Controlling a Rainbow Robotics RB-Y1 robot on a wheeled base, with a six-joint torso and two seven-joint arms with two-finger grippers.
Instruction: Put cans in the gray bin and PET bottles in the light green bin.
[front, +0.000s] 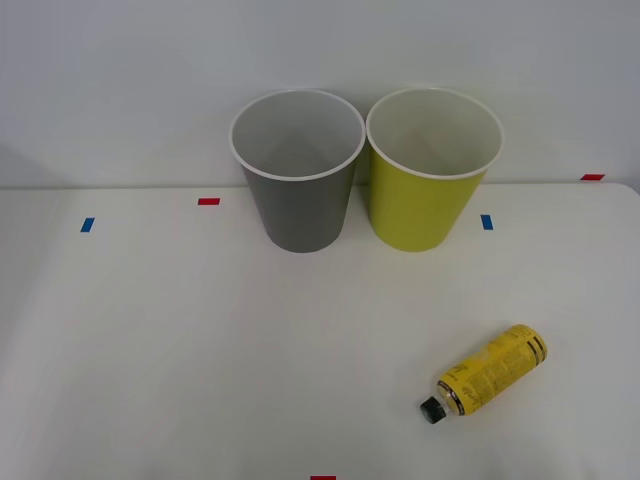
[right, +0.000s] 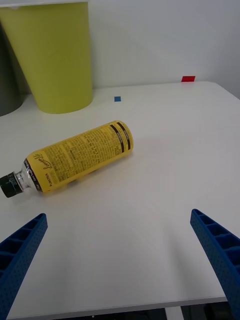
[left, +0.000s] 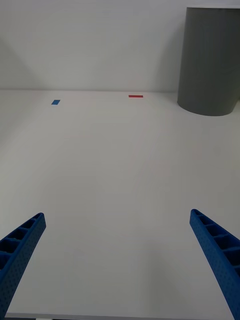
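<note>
We see a white table (front: 200, 330) with the gray bin (front: 298, 170) and the light green bin (front: 432, 168) upright at its far edge, rims touching, gray to the left. The PET bottle (front: 489, 372) lies on its side at the near right, well apart from the bins, its black cap (front: 431, 410) pointing toward us. Our right gripper (right: 120, 260) hovers near the bottle, fingers spread wide and holding nothing; our left gripper (left: 117, 260) hangs equally spread over bare table. Small red and blue tape marks (front: 208, 201) dot the surface
</note>
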